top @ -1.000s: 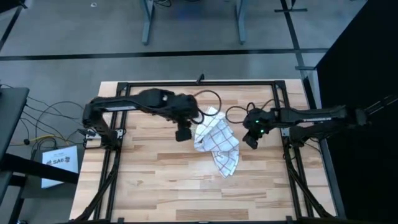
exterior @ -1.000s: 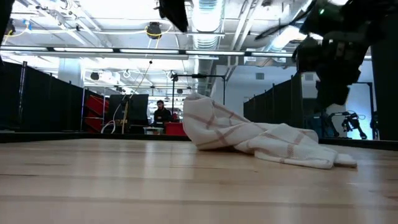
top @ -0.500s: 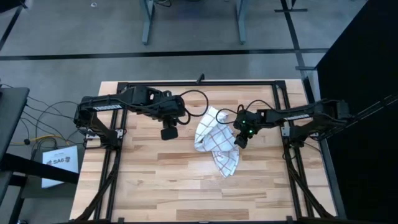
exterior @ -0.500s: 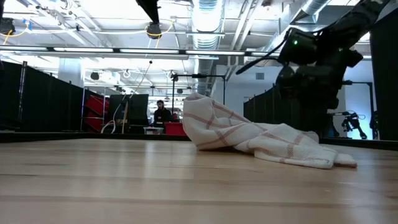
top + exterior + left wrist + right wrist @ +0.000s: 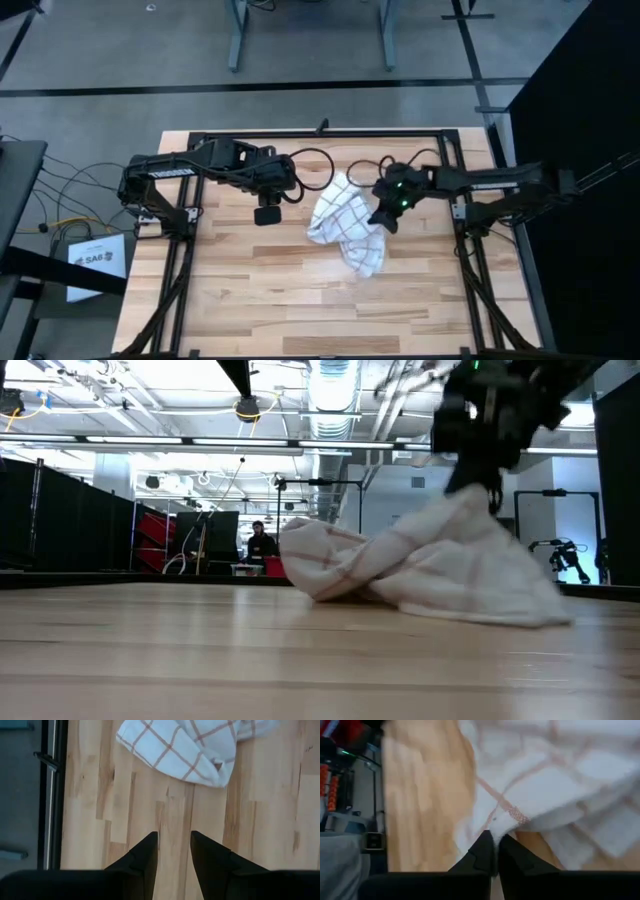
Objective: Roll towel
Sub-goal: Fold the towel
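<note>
The towel (image 5: pixel 345 228), white with a thin check, lies crumpled at the table's middle, with its bulk on the wood (image 5: pixel 400 570). My right gripper (image 5: pixel 387 222) is over the towel's right part, shut on it (image 5: pixel 495 851). My left gripper (image 5: pixel 267 215) hovers left of the towel, above bare wood. It is open with nothing between its fingers (image 5: pixel 173 851). The towel's near edge (image 5: pixel 185 745) shows ahead of it. My right gripper pinches a bunched bit of the towel's right part (image 5: pixel 507 817) between its two fingers, coming from above and pointing down. That part is drawn up into a peak (image 5: pixel 478 505) under the fingers. The rest of the cloth slopes down from it and lies on the table.
A black metal frame (image 5: pixel 320 133) runs round the tabletop, and cables loop near the far edge (image 5: pixel 330 155). Bare wood (image 5: pixel 300 300) stretches along the near side. A person (image 5: pixel 262 540) sits far off in the room behind.
My right gripper has come left and down onto the towel, taken hold of its right part and risen, pulling that part into a peak. The heap has shifted slightly left. My left gripper has drawn back toward the table's left edge, away from the towel.
</note>
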Controlling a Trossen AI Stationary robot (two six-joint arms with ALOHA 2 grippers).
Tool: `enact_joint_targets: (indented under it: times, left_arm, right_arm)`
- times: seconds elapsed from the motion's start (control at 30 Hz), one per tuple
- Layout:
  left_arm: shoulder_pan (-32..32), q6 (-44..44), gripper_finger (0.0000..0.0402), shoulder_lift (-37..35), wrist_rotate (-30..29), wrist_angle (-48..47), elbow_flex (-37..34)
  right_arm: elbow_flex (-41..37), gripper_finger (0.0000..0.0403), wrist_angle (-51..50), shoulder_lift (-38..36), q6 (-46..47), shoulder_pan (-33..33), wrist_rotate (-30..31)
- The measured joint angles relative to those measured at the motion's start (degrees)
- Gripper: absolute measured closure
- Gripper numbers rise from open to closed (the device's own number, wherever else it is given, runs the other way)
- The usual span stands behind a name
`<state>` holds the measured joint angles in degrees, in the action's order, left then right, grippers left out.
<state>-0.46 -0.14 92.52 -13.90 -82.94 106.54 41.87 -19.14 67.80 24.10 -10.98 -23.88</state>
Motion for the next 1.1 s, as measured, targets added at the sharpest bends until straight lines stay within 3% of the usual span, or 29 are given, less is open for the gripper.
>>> enact_joint_targets:
  times: [0.2,0.43,0.57,0.7,0.9,1.0,1.1]
  left_arm:
    - [1.1,-0.3,0.0302,0.5,-0.1,0.9,0.0]
    - [1.7,-0.8,0.0302,1.4,-0.1,0.9,0.0]
    - [1.7,-1.0,0.0302,1.4,-0.1,0.7,0.0]
    - [2.1,-1.2,0.0302,1.4,-1.0,-0.5,0.0]
    - [3.0,0.2,0.0302,1.4,-1.7,1.0,0.0]
    - [3.6,0.3,0.0302,1.4,-1.7,1.4,0.0]
    - [3.9,1.2,0.0302,1.4,-1.8,2.0,0.0]
  right_arm:
    - [7.9,0.0401,-4.6,-3.8,-3.5,-0.5,1.3]
    - [19.6,0.0402,-12.6,-2.1,-11.2,-2.4,3.0]
    - [25.2,0.0402,-14.4,2.3,-14.0,0.9,2.4]
    - [25.9,0.0402,-16.4,10.5,-16.4,7.5,0.2]
    - [25.9,0.0392,-17.4,22.3,-17.5,13.8,-7.5]
    - [25.9,0.0369,-14.1,25.0,-13.5,15.9,-15.6]
    - [25.9,0.0336,-9.5,26.2,-9.8,17.7,-17.8]
